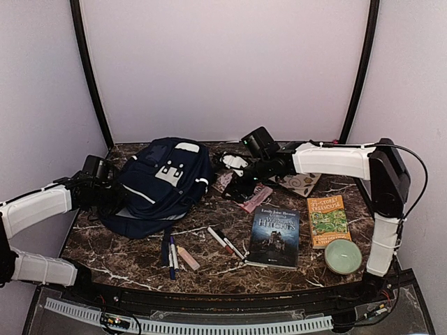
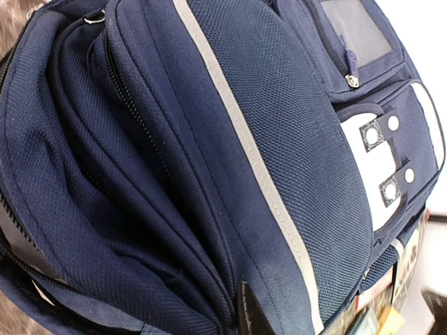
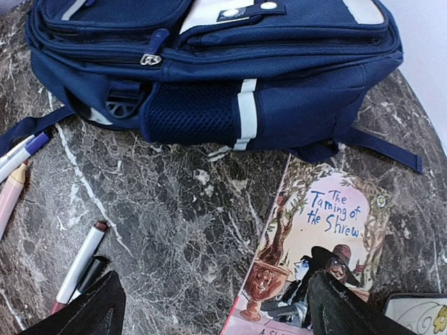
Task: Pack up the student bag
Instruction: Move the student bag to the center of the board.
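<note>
While the student bag (image 1: 164,185) lies front-up on the left half of the marble worktop (image 1: 209,269), the left gripper (image 1: 108,194) is pressed against its left edge, probably to steady it or reach a zip. Only one dark fingertip (image 2: 246,310) shows against the navy folds, so I cannot tell whether the jaws are together or pinching cloth. Loose blue pens (image 1: 170,252) and two markers (image 1: 225,242) lie just in front of the bag, seemingly waiting to be packed. Right of the bag, the right gripper (image 3: 216,314) hangs with its jaws wide apart over a pink paperback (image 3: 314,244) titled "The Taming of the Shrew", likely lining up a pick. Further right lie a dark novel (image 1: 276,236) reading "Wuthering Heights", an orange book (image 1: 327,220) with "Storey Treehouse" legible, and a green bowl (image 1: 343,256) at the near right corner.
</note>
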Robot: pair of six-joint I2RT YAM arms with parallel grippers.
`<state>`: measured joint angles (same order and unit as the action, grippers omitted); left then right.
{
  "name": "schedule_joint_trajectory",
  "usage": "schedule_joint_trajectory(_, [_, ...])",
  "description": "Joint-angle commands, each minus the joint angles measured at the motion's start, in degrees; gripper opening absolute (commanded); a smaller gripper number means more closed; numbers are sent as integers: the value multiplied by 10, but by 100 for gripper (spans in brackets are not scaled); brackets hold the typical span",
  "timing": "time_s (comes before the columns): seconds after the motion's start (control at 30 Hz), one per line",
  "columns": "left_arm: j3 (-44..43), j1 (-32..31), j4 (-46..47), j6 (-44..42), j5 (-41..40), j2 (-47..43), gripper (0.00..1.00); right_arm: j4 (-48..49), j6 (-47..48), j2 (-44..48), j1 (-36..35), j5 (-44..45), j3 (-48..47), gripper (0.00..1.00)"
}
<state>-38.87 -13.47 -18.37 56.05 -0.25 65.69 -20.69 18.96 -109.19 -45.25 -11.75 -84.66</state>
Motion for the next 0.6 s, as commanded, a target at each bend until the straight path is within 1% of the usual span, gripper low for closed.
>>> schedule_joint_trajectory(0.0, [9, -45, -37, 22, 53, -14, 0, 0, -7, -32, -1, -2, -26, 91])
schedule_joint_trajectory(0.03, [8, -55, -40, 22, 62, -12, 2, 0, -9, -37, -1, -3, -28, 91])
schedule_joint_trajectory(0.07, [7, -63, -39, 21, 75, -10, 7, 1, -12, -42, 0, -1, -30, 91])
schedule_joint_trajectory(0.13, [-3, -76, -50, 19, 92, -6, 25, -3, -19, -57, -1, 6, -40, 91])
schedule_joint_trajectory(0.17, [-15, -81, -69, 14, 90, -5, 32, -7, -20, -66, -1, 8, -46, 91])
schedule_joint_trajectory(0.23, [-46, -86, -116, -3, 72, -8, 46, -14, -22, -85, -1, 24, -61, 91])
schedule_joint_trajectory(0.27, [-64, -86, -138, -15, 61, -11, 55, -17, -22, -95, 0, 33, -69, 91])
schedule_joint_trajectory(0.33, [-100, -86, -177, -52, 40, -13, 70, -22, -26, -108, -1, 42, -78, 91])
schedule_joint_trajectory(0.37, [-117, -86, -193, -73, 29, -11, 72, -22, -31, -114, -1, 42, -83, 91])
schedule_joint_trajectory(0.43, [-153, -86, -217, -141, 12, 2, 72, -27, -44, -127, -1, 32, -96, 90])
schedule_joint_trajectory(0.5, [-179, -86, -217, -212, 27, 18, 71, -35, -58, -146, 0, 22, -116, 88])
schedule_joint_trajectory(0.57, [-201, -86, -205, -277, 51, 31, 68, -42, -80, -178, -1, 22, -146, 86])
